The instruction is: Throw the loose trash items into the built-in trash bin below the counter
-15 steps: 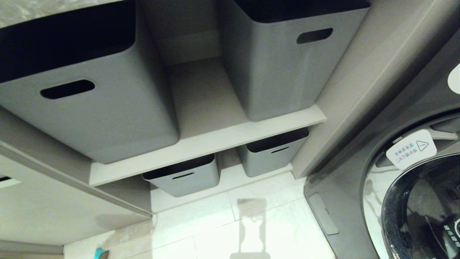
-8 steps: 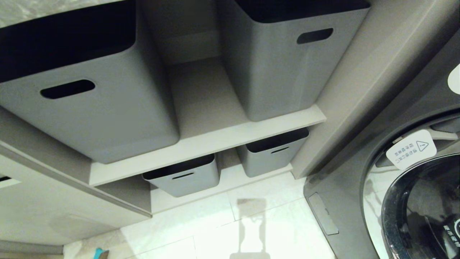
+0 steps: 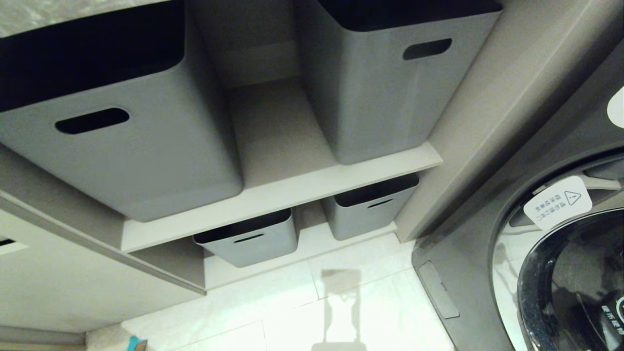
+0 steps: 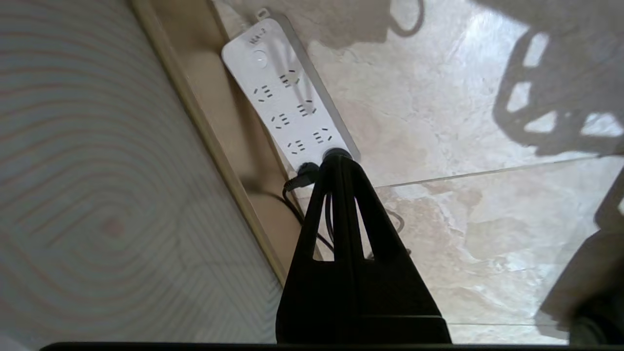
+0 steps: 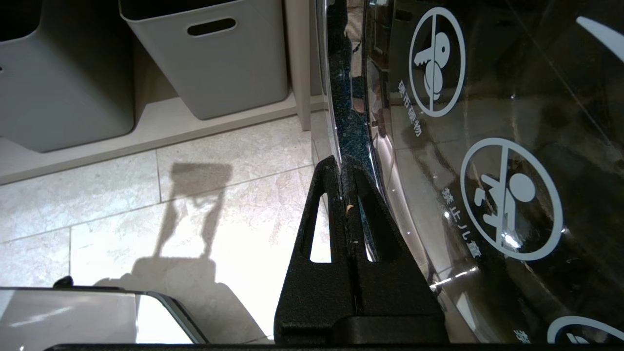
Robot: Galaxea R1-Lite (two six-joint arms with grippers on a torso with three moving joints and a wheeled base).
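Shelving, head view: two large grey boxes (image 3: 122, 146) (image 3: 385, 87) on the upper shelf (image 3: 282, 195); two smaller grey boxes (image 3: 248, 239) (image 3: 368, 207) on the ledge below. Each has a slot handle.

Bench (image 3: 58, 14): a sliver of grey marble at the upper left corner, above the boxes.

Washer (image 3: 560, 253): dark round door at right, with a white warning tag (image 3: 558, 201).

Floor (image 3: 370, 302): pale stone tiles.

Trash items and bin flap: in none of the views.

Left gripper (image 4: 338, 161): closed and empty, tips together, over the floor just above a white power strip (image 4: 287, 107) that lies along a beige skirting (image 4: 214, 122); a black plug (image 4: 302, 174) sits in the strip's near end.

Right gripper (image 5: 343, 170): closed and empty, hanging above the floor close beside the washer's glass door (image 5: 487, 146).
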